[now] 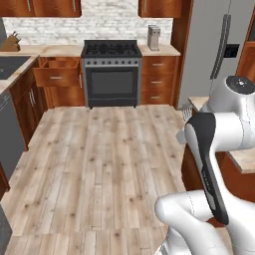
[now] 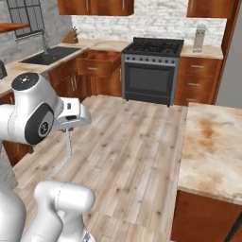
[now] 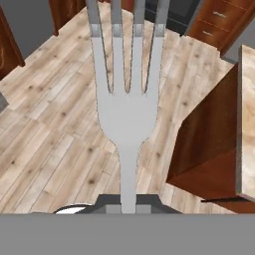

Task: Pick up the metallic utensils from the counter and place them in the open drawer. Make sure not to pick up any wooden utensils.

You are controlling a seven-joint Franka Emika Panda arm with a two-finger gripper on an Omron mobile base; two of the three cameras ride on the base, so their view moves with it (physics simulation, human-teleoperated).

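Silver-grey metal fills the middle of the hand view: the fork (image 3: pixel 127 114) stands with its four tines pointing away from the camera and its thin handle running down between the fingertips of the hand (image 3: pixel 128 205), which is closed on it. In the right base view the same fork (image 2: pixel 70 142) hangs as a thin sliver below the wrist, over the plank floor (image 2: pixel 127 142), well apart from any counter.

So the pick of one metal utensil looks done, and the carry is under way. The drawer (image 1: pixel 57 72) stands pulled out across the room, left of the stove (image 1: pixel 111 72), under the far worktop; in the right base view the drawer (image 2: pixel 98 63) shows the same way. A long stretch of floor lies between it and the arm, so my reading is that the placing is some way off and the base has to drive closer first.

The marbled counter (image 2: pixel 212 146) lies to the arm's right. On the part of it in view I can see no knife and no wooden utensils, so whether the knife is already in the drawer or remains to be fetched cannot be told here. The drawer is too far off to see inside.
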